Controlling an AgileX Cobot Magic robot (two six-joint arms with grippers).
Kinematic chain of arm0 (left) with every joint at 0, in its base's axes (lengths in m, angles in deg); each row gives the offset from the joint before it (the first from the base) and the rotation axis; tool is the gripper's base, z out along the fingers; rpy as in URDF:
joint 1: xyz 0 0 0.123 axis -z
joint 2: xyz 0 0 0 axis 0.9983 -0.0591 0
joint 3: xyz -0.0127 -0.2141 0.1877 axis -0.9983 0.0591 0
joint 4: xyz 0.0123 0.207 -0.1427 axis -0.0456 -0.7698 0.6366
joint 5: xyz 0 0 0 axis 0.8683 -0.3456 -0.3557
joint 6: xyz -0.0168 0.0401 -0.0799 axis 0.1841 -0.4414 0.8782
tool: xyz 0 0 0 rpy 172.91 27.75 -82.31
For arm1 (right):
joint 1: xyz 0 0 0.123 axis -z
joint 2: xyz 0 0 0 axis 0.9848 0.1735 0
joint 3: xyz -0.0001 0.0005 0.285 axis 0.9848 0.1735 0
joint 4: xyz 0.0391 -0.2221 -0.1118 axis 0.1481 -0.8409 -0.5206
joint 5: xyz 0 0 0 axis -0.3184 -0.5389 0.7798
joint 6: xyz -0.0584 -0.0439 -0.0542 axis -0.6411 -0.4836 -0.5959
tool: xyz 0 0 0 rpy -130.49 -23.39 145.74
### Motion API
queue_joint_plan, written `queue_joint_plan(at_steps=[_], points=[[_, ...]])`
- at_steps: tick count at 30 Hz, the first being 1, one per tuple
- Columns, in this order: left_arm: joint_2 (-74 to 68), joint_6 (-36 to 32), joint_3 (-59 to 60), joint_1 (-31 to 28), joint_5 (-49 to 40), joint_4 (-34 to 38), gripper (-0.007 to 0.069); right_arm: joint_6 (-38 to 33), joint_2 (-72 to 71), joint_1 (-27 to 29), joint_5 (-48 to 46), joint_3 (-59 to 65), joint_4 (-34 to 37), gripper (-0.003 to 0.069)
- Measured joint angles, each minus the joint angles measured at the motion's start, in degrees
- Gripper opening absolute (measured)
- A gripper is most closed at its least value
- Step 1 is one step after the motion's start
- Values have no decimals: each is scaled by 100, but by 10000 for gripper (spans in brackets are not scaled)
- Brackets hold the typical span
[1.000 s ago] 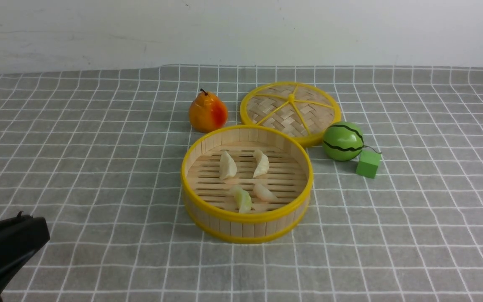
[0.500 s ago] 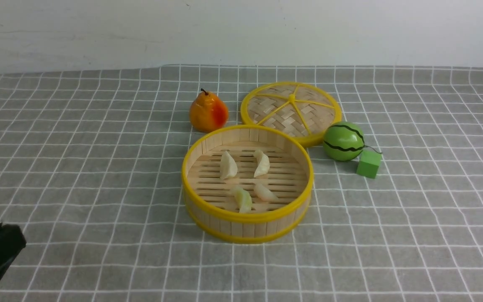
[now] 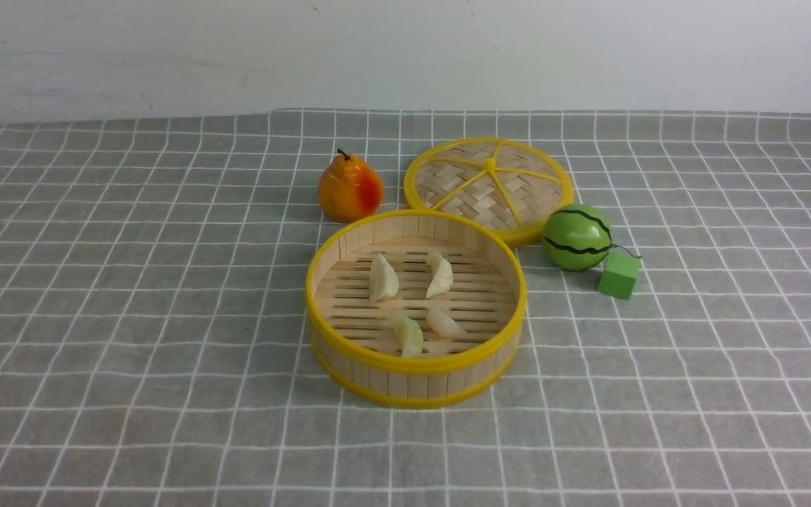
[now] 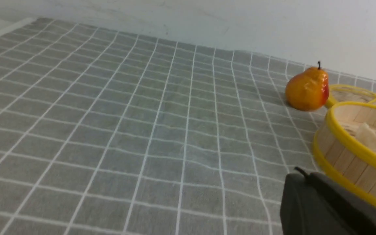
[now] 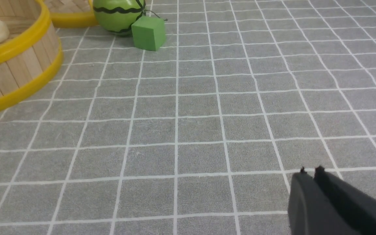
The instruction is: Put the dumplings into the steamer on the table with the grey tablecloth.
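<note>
Four dumplings (image 3: 411, 303) are seen in one steamer (image 3: 414, 380). One lid (image 3: 488, 184), one pear (image 3: 349, 189), one toy melon (image 3: 576, 237) and one green block (image 3: 618, 275) are counted too.

The front view looks forward and down over the cloth (image 3: 131, 317), with the steamer (image 3: 414, 366) at centre frame. Both wrist views sit low and near the cloth; each catches the steamer at a frame edge, right for the left wrist, upper left for the right.
</note>
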Motion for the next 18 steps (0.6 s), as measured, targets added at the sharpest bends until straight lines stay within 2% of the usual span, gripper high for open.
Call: queue_joint_plan(at_steps=[8, 18], points=[[1, 0, 25, -16, -932, 0, -14, 0, 0, 0, 0, 0, 0, 33], [1, 0, 25, -27, -1005, 0, -14, 6, 0, 0, 0, 0, 0, 44]])
